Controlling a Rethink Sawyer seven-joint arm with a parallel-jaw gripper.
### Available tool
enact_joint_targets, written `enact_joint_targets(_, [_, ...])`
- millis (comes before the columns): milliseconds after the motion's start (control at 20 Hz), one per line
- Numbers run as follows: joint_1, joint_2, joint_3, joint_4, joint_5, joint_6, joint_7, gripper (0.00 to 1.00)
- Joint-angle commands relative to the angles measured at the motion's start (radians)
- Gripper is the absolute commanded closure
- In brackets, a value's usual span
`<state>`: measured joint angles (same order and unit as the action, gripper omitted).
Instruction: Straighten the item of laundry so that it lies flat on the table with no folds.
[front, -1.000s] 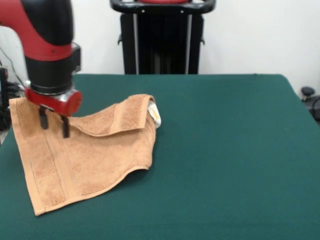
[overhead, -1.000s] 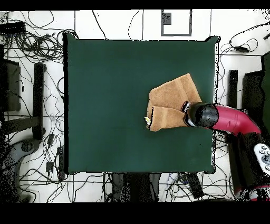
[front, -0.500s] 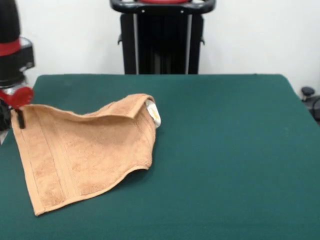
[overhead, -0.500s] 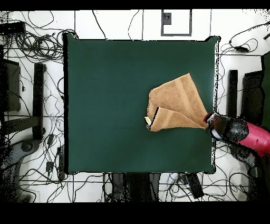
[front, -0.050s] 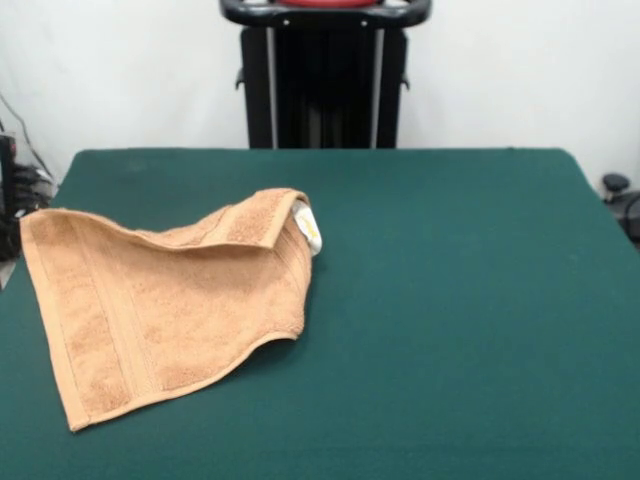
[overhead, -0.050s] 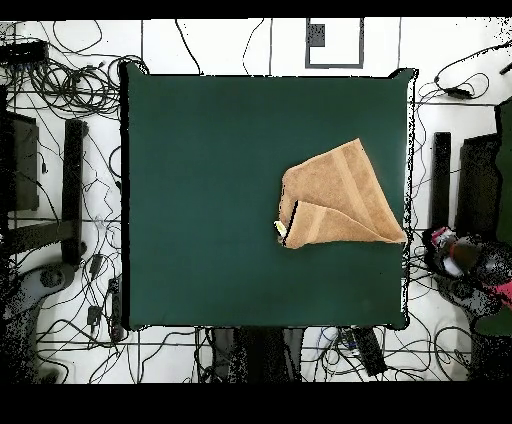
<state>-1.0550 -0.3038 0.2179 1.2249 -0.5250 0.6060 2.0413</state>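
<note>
– Where is the towel?

– In the overhead view it lies on the green table, to the left of my gripper. One corner reaches the table edge closest to my gripper. A flap is folded over along one side, so it is not flat. A small white label peeks out at the fold's end.

– And your gripper?

– It hangs off the table, just past that edge, touching nothing. I cannot tell if its fingers are spread or pressed together.

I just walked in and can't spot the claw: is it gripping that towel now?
Gripper: off the table's edge, clear of the towel; open or shut cannot be told.
</note>
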Motion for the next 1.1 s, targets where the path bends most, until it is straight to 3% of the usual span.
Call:
enact_joint_targets(50, [0.0, 0.115, 0.163, -0.218, -0.041, 0.143, -0.398, 0.0])
enact_joint_targets(300, [-0.036, 0.187, 0.187, -0.41, -0.039, 0.258, -0.485, 0.0])
enact_joint_targets(500, [-0.039, 0.286, 0.23, -0.648, -0.032, 0.428, -0.544, 0.0])
enact_joint_targets(700, [-0.044, 0.357, 0.326, -0.875, -0.091, 0.572, -0.727, 0.0])
enact_joint_targets(800, [-0.05, 0.381, 0.401, -0.969, -0.153, 0.634, -0.819, 0.0])
enact_joint_targets(900, [-0.059, 0.398, 0.542, -1.056, -0.277, 0.698, -0.899, 0.0])
enact_joint_targets(1000, [-0.091, 0.399, 0.717, -1.092, -0.438, 0.737, -0.951, 0.0])
enact_joint_targets(1100, [-0.141, 0.399, 0.974, -1.111, -0.682, 0.773, -1.015, 0.0])
